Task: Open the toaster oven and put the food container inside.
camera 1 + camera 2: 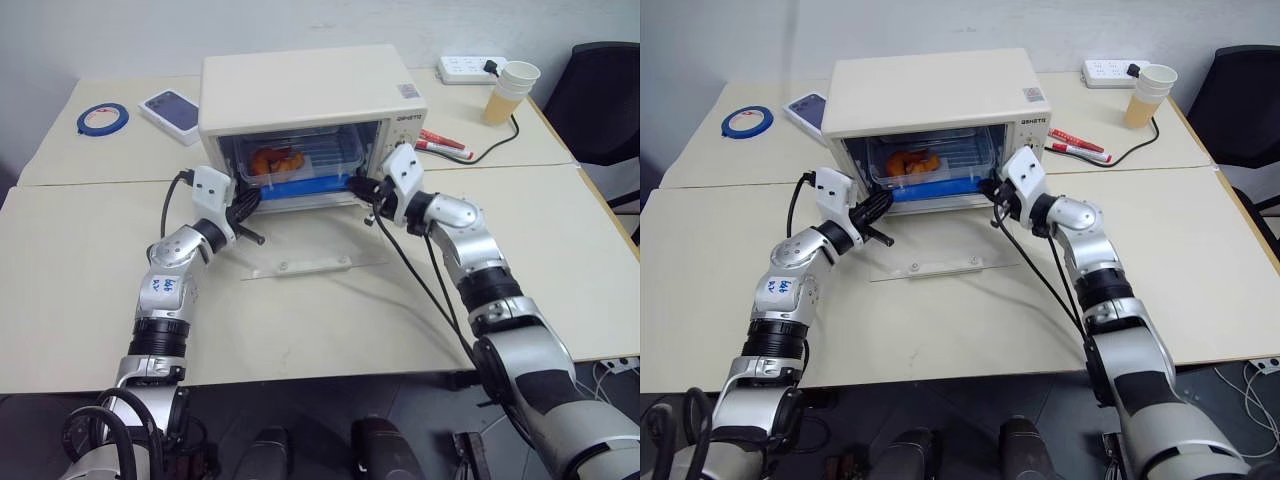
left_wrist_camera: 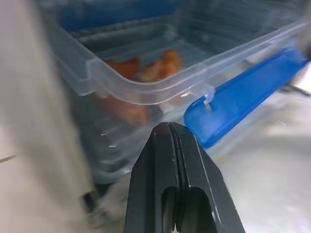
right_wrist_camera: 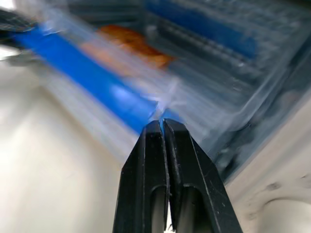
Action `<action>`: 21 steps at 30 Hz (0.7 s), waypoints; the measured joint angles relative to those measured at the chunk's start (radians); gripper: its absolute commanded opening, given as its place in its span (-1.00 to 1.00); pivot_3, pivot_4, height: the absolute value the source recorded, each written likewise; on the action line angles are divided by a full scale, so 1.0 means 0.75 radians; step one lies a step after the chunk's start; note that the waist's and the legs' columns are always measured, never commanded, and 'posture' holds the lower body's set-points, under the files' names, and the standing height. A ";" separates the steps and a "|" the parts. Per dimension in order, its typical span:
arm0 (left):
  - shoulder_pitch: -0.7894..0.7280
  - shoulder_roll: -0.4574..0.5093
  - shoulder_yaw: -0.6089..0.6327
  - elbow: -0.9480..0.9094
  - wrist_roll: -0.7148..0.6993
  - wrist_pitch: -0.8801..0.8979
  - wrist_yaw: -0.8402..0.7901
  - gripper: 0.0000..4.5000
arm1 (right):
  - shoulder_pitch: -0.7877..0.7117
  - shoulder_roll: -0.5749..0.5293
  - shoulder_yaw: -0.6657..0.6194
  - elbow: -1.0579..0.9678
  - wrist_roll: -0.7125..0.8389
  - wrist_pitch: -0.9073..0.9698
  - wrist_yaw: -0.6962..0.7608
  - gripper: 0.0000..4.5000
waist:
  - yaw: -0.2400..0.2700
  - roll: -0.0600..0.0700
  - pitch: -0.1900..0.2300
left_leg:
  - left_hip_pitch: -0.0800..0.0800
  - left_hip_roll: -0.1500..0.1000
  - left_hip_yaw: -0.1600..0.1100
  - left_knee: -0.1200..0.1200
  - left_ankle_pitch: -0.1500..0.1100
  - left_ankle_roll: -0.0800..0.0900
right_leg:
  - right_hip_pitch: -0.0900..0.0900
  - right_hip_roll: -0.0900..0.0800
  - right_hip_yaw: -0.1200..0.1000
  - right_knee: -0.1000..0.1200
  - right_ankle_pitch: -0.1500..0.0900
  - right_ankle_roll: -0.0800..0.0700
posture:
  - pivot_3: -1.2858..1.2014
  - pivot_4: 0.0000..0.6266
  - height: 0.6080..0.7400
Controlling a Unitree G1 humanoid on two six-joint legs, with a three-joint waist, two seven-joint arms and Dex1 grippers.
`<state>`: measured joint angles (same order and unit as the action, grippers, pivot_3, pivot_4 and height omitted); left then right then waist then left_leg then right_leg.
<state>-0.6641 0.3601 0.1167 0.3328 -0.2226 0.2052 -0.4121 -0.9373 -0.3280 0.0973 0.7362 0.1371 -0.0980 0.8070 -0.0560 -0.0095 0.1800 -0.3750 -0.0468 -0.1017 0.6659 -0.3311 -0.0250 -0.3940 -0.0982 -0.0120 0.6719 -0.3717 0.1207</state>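
Glass door [image 1: 305, 265] of the toaster oven [image 1: 310, 95] lies nearest, folded flat on the tabletop [image 1: 330, 320] in front of the oven mouth. Food container [image 1: 300, 165] sits inside the oven cavity: clear plastic, orange-brown pieces at its left half, blue clip [image 1: 305, 187] running along its front edge at the mouth.

Left pincer [image 2: 170, 136] clenched, fingers pressed together and holding nothing; tip just at the container's front left corner, beside the end of the blue clip. Cannot tell whether it touches.

Right pincer [image 3: 162, 127] also clenched and empty, tip up against the blue clip at the container's front right corner.

Left of the oven: a phone-like device [image 1: 172, 110], then a blue tape ring [image 1: 102, 119] farther out. Right of the oven: red markers [image 1: 443, 146], a black cable [image 1: 495, 140], a power strip [image 1: 470, 68] and stacked paper cups [image 1: 510, 90].
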 measured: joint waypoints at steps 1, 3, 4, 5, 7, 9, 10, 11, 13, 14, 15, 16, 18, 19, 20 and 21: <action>0.000 0.005 0.004 0.000 0.000 -0.001 0.003 -1.00 | 0.032 -0.009 0.000 -0.038 0.007 0.018 0.015 -0.96 | 0.000 0.000 0.000 | 0.000 0.000 0.000 0.000 0.000 0.000 | 0.000 0.000 0.000 0.000 0.000 0.000 | 0.03 -0.52 1.00; 0.003 0.021 0.015 -0.003 -0.010 0.010 -0.015 -1.00 | 0.126 -0.044 -0.008 -0.159 0.020 0.055 0.039 -0.96 | 0.003 0.000 0.000 | 0.000 0.000 0.000 0.000 0.000 0.000 | 0.000 -0.001 0.000 0.000 0.000 0.000 | 0.03 -0.52 1.00; 0.010 0.039 0.022 -0.014 -0.021 0.033 -0.043 -1.00 | 0.195 -0.076 -0.021 -0.249 0.035 0.092 0.053 -0.96 | 0.004 0.000 0.000 | 0.000 0.000 0.000 0.000 0.000 0.000 | 0.000 -0.001 0.000 0.000 0.000 0.000 | 0.03 -0.52 1.00; 0.031 0.068 0.023 -0.039 -0.032 0.058 -0.077 -1.00 | 0.256 -0.109 -0.033 -0.332 0.050 0.128 0.069 -0.96 | 0.003 0.000 0.000 | 0.000 0.000 0.000 0.000 0.000 0.000 | 0.000 -0.001 0.000 0.000 0.000 0.000 | 0.03 -0.52 1.00; 0.097 0.131 0.024 -0.107 -0.049 0.107 -0.150 -1.00 | 0.371 -0.186 -0.055 -0.479 0.079 0.193 0.102 -0.96 | 0.004 0.000 0.000 | 0.000 0.000 0.000 -0.001 0.000 0.000 | 0.000 -0.002 0.001 -0.001 0.000 0.000 | 0.03 -0.52 1.00; 0.164 0.185 0.032 -0.169 -0.074 0.161 -0.204 -1.00 | 0.474 -0.261 -0.096 -0.597 0.110 0.258 0.125 -0.96 | 0.003 0.000 0.000 | 0.000 0.001 0.000 -0.002 0.000 0.000 | 0.000 -0.002 0.002 -0.002 0.000 0.000 | 0.03 -0.52 1.00; 0.190 0.216 0.037 -0.192 -0.088 0.189 -0.227 -1.00 | 0.509 -0.296 -0.115 -0.631 0.119 0.288 0.129 -0.96 | 0.003 0.000 0.000 | 0.000 0.001 0.001 -0.002 0.000 0.000 | 0.000 -0.002 0.002 -0.002 0.000 0.000 | 0.03 -0.52 1.00; 0.214 0.245 0.048 -0.221 -0.101 0.220 -0.254 -1.00 | 0.535 -0.320 -0.141 -0.660 0.128 0.313 0.129 -0.96 | 0.003 0.000 0.000 | 0.000 0.002 0.001 -0.003 0.000 0.000 | 0.000 -0.001 0.003 -0.002 0.000 0.000 | 0.03 -0.52 1.00; 0.248 0.307 0.065 -0.260 -0.135 0.256 -0.317 -1.00 | 0.561 -0.357 -0.164 -0.682 0.132 0.339 0.132 -0.96 | 0.004 0.000 0.000 | 0.000 0.002 0.002 -0.002 0.000 0.000 | 0.000 -0.001 0.003 -0.003 0.000 0.000 | 0.03 -0.52 1.00; 0.282 0.365 0.080 -0.288 -0.167 0.268 -0.388 -1.00 | 0.574 -0.374 -0.171 -0.683 0.132 0.342 0.138 -0.96 | 0.003 0.000 0.000 | 0.001 0.003 0.002 -0.003 0.000 0.000 | 0.000 -0.001 0.004 -0.006 0.000 0.000 | 0.03 -0.52 1.00; 0.305 0.406 0.096 -0.297 -0.186 0.271 -0.443 -1.00 | 0.591 -0.386 -0.180 -0.676 0.132 0.344 0.143 -0.96 | 0.005 0.001 0.000 | 0.001 0.003 0.002 -0.003 0.000 -0.001 | 0.001 -0.002 0.004 -0.007 0.000 0.000 | 0.03 -0.52 1.00; 0.330 0.436 0.121 -0.303 -0.222 0.280 -0.507 -1.00 | 0.593 -0.387 -0.181 -0.650 0.130 0.339 0.154 -0.96 | 0.007 0.001 0.000 | 0.001 0.003 0.002 -0.003 0.000 -0.001 | 0.001 -0.002 0.004 -0.007 0.000 0.000 | 0.03 -0.52 1.00; 0.403 0.498 0.164 -0.336 -0.332 0.275 -0.710 -1.00 | 0.589 -0.381 -0.172 -0.549 0.116 0.308 0.186 -0.96 | 0.006 0.001 0.000 | 0.001 0.003 0.003 -0.003 0.000 0.000 | 0.002 -0.002 0.004 -0.010 0.000 0.000 | 0.03 -0.52 1.00; 0.450 0.537 0.174 -0.340 -0.365 0.231 -0.842 -1.00 | 0.562 -0.349 -0.154 -0.465 0.111 0.278 0.208 -0.96 | 0.006 0.001 0.000 | 0.001 0.003 0.003 -0.003 0.000 0.000 | 0.002 -0.002 0.003 -0.011 0.000 0.000 | 0.03 -0.52 1.00; 0.465 0.544 0.173 -0.340 -0.376 0.210 -0.899 -1.00 | 0.556 -0.334 -0.138 -0.437 0.108 0.265 0.220 -0.96 | 0.005 0.002 0.000 | 0.001 0.004 0.003 -0.003 0.000 -0.001 | 0.002 -0.002 0.003 -0.011 0.000 0.000 | 0.03 -0.52 1.00; 0.478 0.548 0.176 -0.341 -0.382 0.196 -0.928 -1.00 | 0.541 -0.319 -0.129 -0.406 0.104 0.249 0.233 -0.96 | 0.004 0.003 0.000 | 0.001 0.004 0.002 -0.003 0.000 -0.001 | 0.002 -0.002 0.003 -0.011 0.000 0.000 | 0.03 -0.52 1.00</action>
<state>-0.3057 0.7714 0.2486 0.0767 -0.5093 0.3524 -1.1078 -0.5313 -0.5672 0.0009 0.4315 0.2147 0.0884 0.9815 -0.0526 -0.0073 0.1801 -0.3741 -0.0442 -0.0998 0.6636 -0.3314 -0.0254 -0.3923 -0.0996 -0.0096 0.6636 -0.3717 0.1206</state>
